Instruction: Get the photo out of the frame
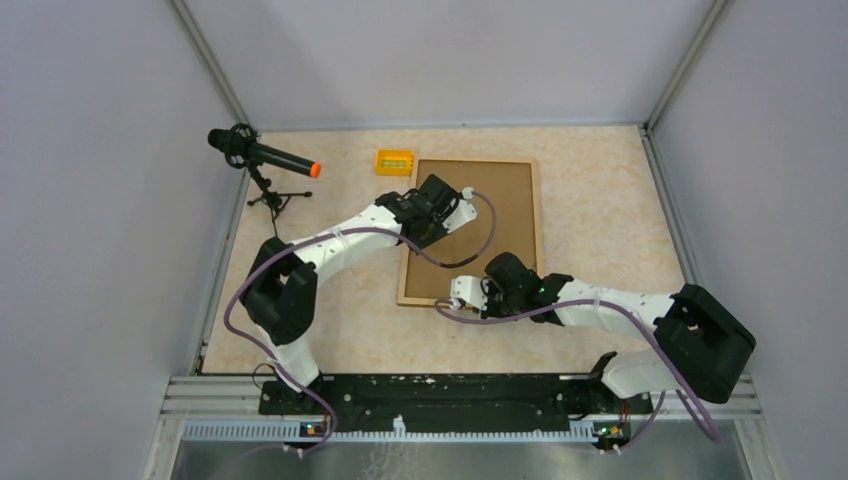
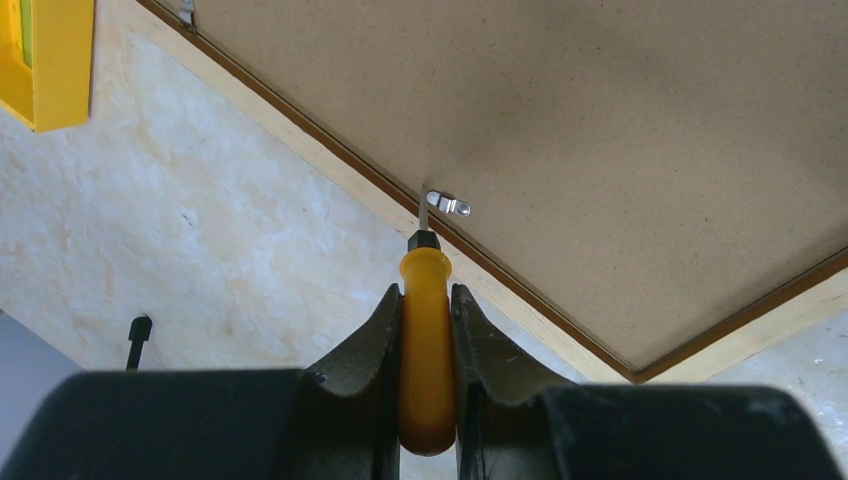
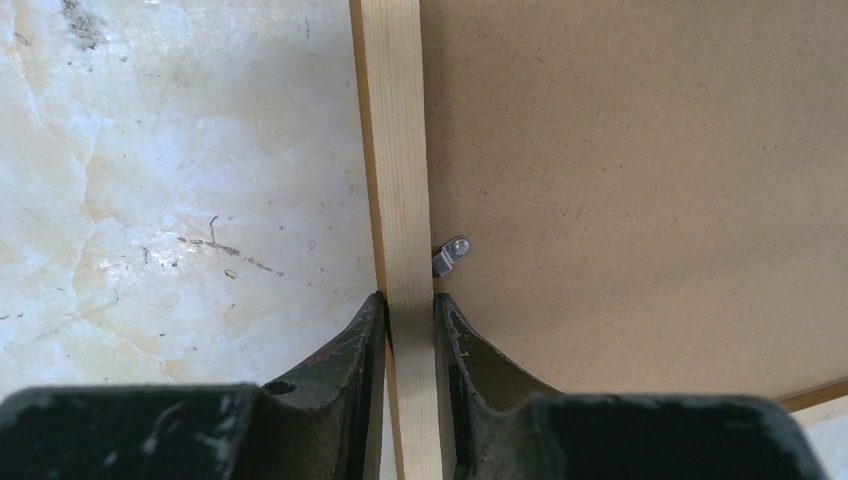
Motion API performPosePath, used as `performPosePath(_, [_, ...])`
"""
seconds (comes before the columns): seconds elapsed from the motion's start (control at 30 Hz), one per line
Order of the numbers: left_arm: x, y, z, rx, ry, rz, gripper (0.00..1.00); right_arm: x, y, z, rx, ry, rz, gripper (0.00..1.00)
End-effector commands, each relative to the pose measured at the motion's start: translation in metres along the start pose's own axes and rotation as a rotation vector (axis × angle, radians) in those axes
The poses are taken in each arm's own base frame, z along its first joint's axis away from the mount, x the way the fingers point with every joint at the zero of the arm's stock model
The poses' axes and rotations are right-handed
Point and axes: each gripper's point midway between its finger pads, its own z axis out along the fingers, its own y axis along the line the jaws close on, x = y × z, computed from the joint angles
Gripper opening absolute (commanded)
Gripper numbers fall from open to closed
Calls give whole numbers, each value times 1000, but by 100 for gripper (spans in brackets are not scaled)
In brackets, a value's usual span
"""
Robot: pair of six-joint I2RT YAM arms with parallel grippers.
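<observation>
Table: pale marbled top; everything below sits on it.
Frame: lies flat mid-table with its brown fibreboard back up and its long sides running away from the arm bases.
Photo: print side not visible from any view.
Left gripper: over the frame's left part, fingers clamped tight on the screwdriver handle.
Right gripper: at the frame's near short edge, fingers pinched on the pale wooden rim, one finger on the table side and one on the backboard side.
Microphone: black with an orange tip, on a small tripod at the far left, well apart from the frame.
Yellow box: near the frame's far left corner.
Screwdriver: yellow handle, with the blade tip touching a metal tab at the rim.
Metal tab, left view: lies over the backboard edge.
Metal tab, right view: just beside the right finger, tilted on the backboard.
</observation>
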Motion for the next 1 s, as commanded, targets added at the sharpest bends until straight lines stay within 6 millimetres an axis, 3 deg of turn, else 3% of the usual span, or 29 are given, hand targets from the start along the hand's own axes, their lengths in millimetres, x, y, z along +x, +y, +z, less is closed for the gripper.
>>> performPosePath(0.0, [-10, -13, 3, 79, -29, -34, 0, 16, 8, 4, -17, 49, -4, 17])
performPosePath(0.27, [-12, 11, -13, -21, -19, -139, 0, 16, 8, 4, -18, 50, -3, 17])
performPosePath(0.53, [-5, 16, -25, -19, -21, -306, 0, 16, 8, 4, -15, 53, 1, 17])
performPosePath(0.97, [3, 17, -9, -49, 40, -469, 0, 16, 9, 5, -25, 62, 3, 17])
